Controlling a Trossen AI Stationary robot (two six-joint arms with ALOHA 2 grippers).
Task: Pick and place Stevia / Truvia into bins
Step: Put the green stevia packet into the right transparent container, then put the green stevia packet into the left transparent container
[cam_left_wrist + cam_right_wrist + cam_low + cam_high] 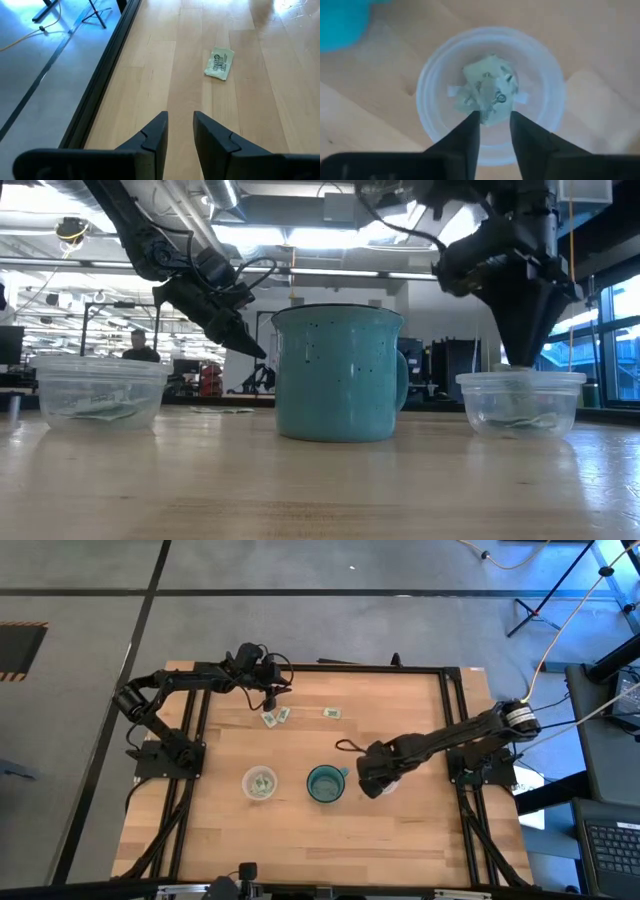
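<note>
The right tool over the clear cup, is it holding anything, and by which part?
The right tool hangs over the clear cup, fingers slightly apart; packets lie just beyond the tips. It pinches none of them.

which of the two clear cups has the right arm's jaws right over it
The clear cup on the handle side of the teal mug; the right gripper points straight down into it. The other cup, beyond the mug, has nothing over it.
</note>
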